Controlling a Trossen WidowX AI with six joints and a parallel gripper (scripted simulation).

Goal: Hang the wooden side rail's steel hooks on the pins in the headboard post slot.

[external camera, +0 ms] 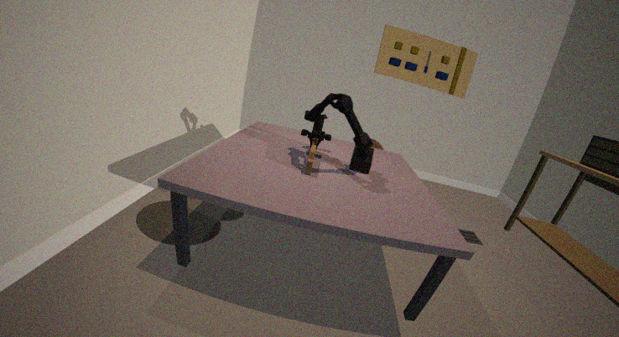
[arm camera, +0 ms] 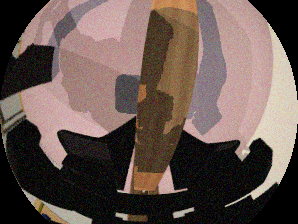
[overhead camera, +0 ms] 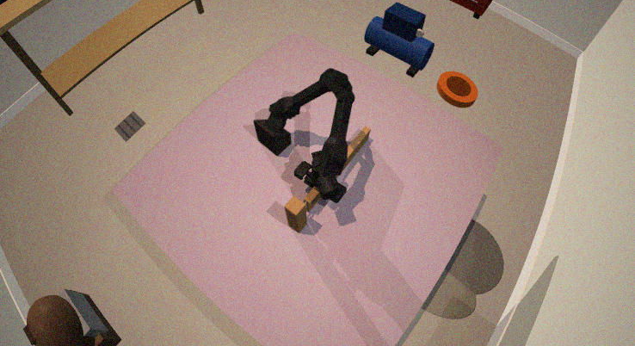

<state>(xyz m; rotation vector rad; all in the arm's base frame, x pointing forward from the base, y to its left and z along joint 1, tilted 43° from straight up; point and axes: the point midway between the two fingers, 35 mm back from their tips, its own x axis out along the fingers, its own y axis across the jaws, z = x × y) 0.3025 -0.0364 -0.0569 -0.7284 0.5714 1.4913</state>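
- Top view: wooden side rail [overhead camera: 358, 144] runs diagonally on the pink table [overhead camera: 187, 210], one end meeting the headboard post [overhead camera: 296, 213], far end out toward the blue compressor [overhead camera: 398, 39]. Gripper [overhead camera: 321, 186] sits over the rail close to the post end, clamped on it. Only this view gives the full layout: the floor items, i.e. the compressor, an orange ring [overhead camera: 457, 89] and a workbench [overhead camera: 101, 41]. Hooks and pins not resolvable here.
- Exterior view: only view giving heights. Post [external camera: 309, 163] stands upright on the table [external camera: 260, 191]; gripper [external camera: 315, 140] hangs above it, pointing down. Arm arches up from its base [external camera: 361, 159] to a high elbow, then drops to the wrist. Rail is mostly hidden behind post and gripper, so can't tell whether it sits in the slot. Wall panel [external camera: 424, 59] behind.
- Wrist view: only close look at the grasp. Rail [arm camera: 166, 76] runs lengthwise up the middle, dark gripper body either side at the bottom, jaws closed against its flanks. A dark shape shows beside the rail at mid-height; can't identify it.
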